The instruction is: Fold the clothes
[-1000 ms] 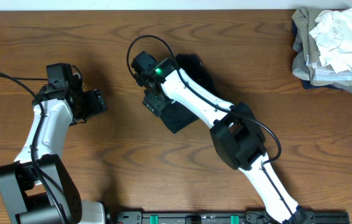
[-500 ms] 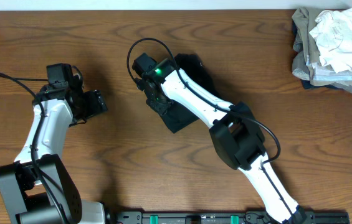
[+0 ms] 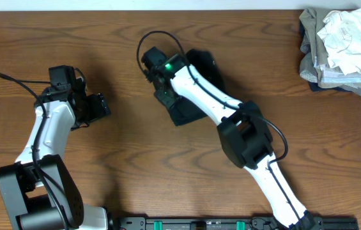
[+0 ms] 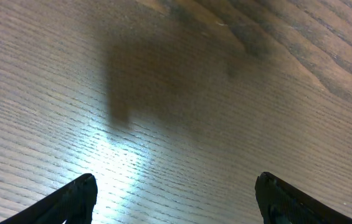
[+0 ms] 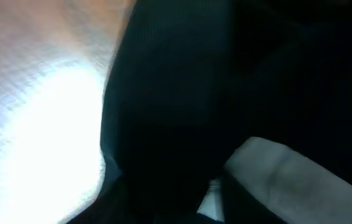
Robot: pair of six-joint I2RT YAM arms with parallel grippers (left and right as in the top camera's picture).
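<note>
Left gripper (image 3: 101,105): its fingers (image 4: 76,198) are spread wide with nothing between them. It hangs over bare table (image 3: 135,166) on the left, well apart from the cloth, and looks parked clear of the other arm's work.
Right gripper (image 3: 166,97): it is down on the left edge of the dark garment (image 3: 186,114). Black cloth and blur fill its wrist view, so I cannot tell whether it pinches a layer or only presses.
Dark garment: a compact bundle at mid-table, partly hidden under the right arm. It is probably the 1 piece being folded now, and the low reach suits gripping an edge.
Heap of clothes (image 3: 340,45): crumpled pale and grey pieces at the far right corner, well apart from both arms, likely waiting their turn.
Containers: 0 in view; the heap lies loose on the wood.
</note>
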